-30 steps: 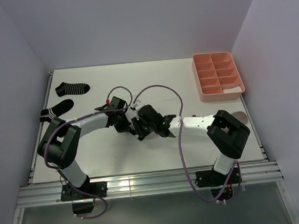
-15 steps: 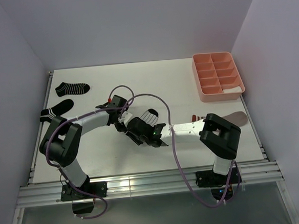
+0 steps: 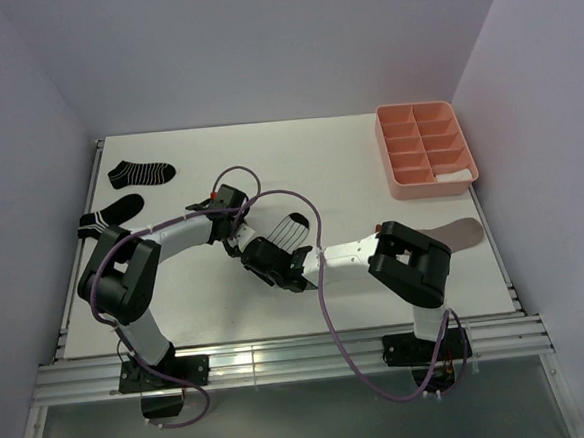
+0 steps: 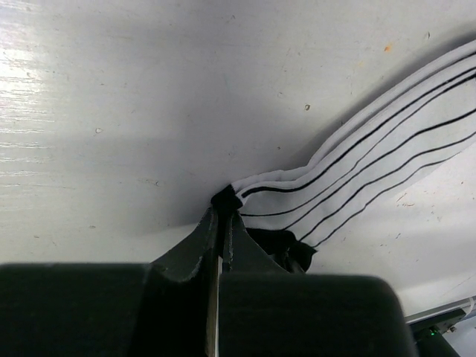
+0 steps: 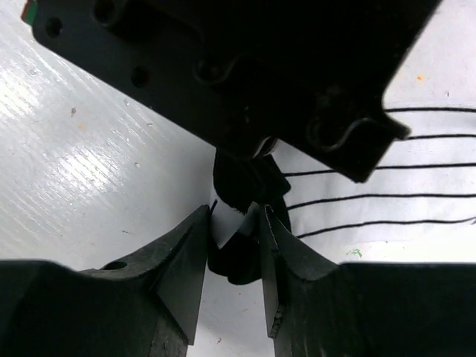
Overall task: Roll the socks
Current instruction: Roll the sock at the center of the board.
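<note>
A white thin-striped sock [image 3: 291, 227] with a black end lies at mid-table. In the left wrist view my left gripper [image 4: 223, 205] is shut on the black tip of this sock [image 4: 372, 160]. My right gripper [image 5: 233, 213] faces it from the near side, its fingers part open around a bunched fold of the same black end [image 5: 242, 256]. In the top view the left gripper [image 3: 237, 241] and right gripper [image 3: 257, 258] meet at the sock's left end. Two black white-striped socks [image 3: 140, 172] [image 3: 111, 214] lie far left. A taupe sock [image 3: 455, 233] lies right.
A pink divided tray [image 3: 406, 131] stands at the back right, with a white sock [image 3: 456, 175] in its near right compartment. The right arm's purple cable [image 3: 321, 277] loops over the table's middle. Walls close in the table on three sides.
My right gripper has turned and come down a little, uncovering the striped sock, which now shows stretched out toward the back right. The left gripper has stayed put, still clamped.
</note>
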Available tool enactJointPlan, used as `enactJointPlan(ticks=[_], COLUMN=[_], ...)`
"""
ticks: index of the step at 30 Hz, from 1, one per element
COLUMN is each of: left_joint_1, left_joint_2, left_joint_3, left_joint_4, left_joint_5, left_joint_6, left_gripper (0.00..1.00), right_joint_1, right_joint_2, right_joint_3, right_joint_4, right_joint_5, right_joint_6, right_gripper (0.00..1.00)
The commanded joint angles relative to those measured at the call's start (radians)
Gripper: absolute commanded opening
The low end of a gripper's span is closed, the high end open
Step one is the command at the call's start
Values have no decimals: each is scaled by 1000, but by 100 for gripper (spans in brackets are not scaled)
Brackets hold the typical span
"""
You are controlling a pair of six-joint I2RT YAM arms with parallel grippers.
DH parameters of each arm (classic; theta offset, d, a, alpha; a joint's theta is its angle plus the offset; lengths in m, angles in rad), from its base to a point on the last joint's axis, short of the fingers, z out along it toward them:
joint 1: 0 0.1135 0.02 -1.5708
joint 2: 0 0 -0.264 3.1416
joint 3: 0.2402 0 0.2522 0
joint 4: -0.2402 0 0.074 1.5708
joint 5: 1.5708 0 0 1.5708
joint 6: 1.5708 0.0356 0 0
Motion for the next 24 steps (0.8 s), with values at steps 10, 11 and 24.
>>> enactJointPlan(ticks=[10, 11, 24], left_joint_1=[-11, -9, 49], left_joint_2=[34, 27, -222], left_joint_3=[11, 11, -131], left_joint_4=[-54, -51, 85], left_joint_5=[-22, -22, -85], left_joint_6=[65, 62, -53], left_gripper=[0, 0, 49], right_joint_1=[2, 1, -228], right_joint_2=[80, 82, -15], right_joint_3=[-4, -10, -109], right_joint_4=[-26, -23, 86], right_joint_5=[61, 41, -716], right_joint_6=[48, 53, 240], right_gripper=[20, 7, 0])
